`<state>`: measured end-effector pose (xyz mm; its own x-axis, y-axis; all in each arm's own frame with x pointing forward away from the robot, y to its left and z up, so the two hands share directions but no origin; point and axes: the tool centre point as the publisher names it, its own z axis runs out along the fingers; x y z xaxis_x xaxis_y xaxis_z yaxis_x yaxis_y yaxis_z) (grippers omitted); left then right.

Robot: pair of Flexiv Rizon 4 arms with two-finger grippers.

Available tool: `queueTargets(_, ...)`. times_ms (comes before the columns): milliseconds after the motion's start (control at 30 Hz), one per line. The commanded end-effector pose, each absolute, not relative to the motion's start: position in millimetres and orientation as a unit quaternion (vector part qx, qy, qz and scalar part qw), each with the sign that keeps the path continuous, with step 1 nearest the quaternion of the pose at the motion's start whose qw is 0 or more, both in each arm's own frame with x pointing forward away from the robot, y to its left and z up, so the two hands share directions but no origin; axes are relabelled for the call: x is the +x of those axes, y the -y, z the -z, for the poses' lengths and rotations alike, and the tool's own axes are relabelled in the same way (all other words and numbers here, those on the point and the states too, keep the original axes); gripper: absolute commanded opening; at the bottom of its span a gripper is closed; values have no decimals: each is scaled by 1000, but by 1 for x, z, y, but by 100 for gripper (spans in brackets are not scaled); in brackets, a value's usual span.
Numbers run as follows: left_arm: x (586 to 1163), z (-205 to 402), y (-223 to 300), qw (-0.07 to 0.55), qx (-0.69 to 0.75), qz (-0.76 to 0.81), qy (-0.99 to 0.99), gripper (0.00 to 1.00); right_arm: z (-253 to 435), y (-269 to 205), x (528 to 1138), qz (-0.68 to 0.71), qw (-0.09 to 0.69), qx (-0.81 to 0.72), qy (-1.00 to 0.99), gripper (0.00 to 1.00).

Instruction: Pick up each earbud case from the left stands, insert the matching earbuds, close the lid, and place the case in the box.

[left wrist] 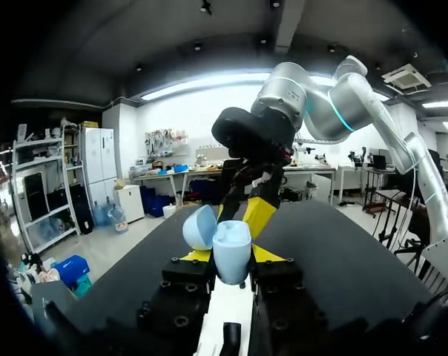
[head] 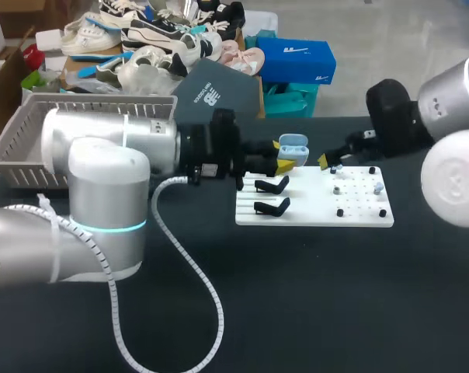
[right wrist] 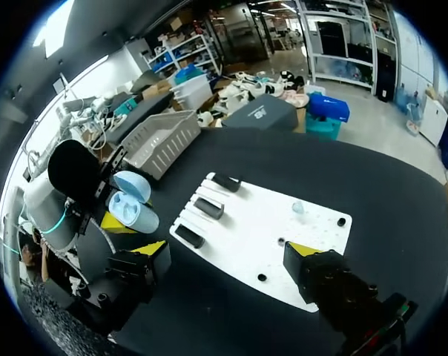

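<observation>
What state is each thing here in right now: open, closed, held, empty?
Earbud case: lid open, held above the table.
Left gripper: shut on the case.
Right gripper: open, nothing between its fingers.
Stands: all three empty.

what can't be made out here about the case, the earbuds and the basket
- Inside of the earbud case: left wrist view shows its base only from outside; but it can be seen in right wrist view.
- How many earbuds remain on the white board: in head view, too small to tell from the pegs.
- Inside of the basket: in head view, partly covered by the left arm.
</observation>
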<state>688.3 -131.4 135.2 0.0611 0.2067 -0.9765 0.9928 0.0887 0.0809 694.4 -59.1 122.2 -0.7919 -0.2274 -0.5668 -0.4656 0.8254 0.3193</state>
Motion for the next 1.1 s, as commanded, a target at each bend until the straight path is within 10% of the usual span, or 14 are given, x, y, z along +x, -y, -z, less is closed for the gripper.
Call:
queueTargets(33, 674, -133, 132, 528, 520, 416, -527, 0, -121, 66, 681, -169, 275, -163, -932, 100)
queueTargets(1100, 657, -121, 171, 531, 567, 425, -464, 0, -107, 116, 641, -87, 282, -118, -948, 100)
